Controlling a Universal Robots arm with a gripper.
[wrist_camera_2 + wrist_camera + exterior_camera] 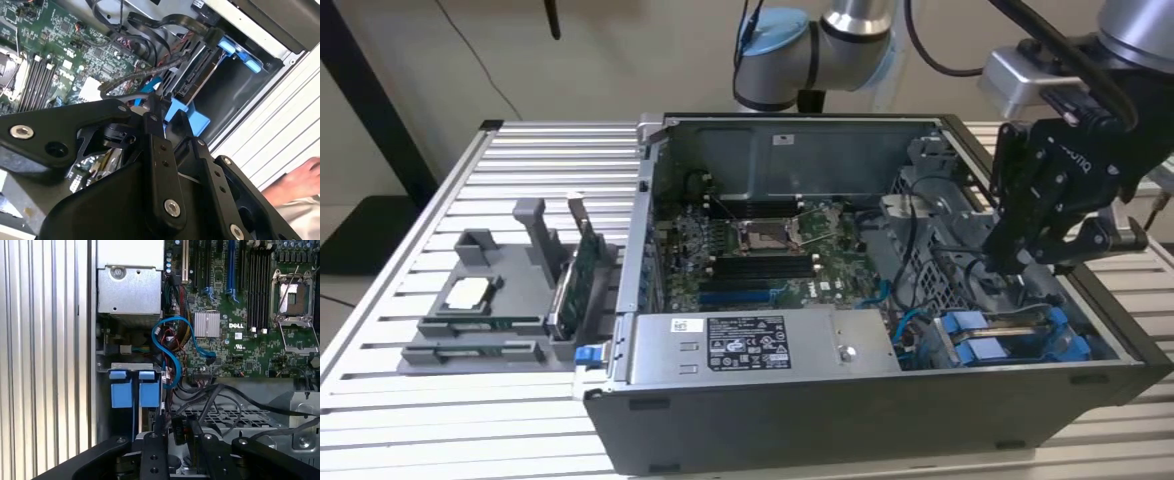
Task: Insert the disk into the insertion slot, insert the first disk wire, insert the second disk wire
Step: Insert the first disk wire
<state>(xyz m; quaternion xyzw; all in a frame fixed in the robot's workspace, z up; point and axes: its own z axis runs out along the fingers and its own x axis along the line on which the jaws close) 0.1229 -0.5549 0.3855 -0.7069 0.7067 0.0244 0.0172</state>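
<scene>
Beige wall [614, 50], slatted aluminium table [520, 150]

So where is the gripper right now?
At the exterior view's right, the gripper hangs over the open case, above the blue drive carriers.

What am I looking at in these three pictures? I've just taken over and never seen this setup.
A robot arm's black pincer hangs over an open computer case on a slatted metal table. The exterior view looks on from outside; both wrist views ride on the arm, looking past the pincer into the case. It is near the blue disk carriers in a corner of the case. A grey holder of spare parts stands at the exterior view's left. Whether the pincer grips anything, I cannot tell.
</scene>
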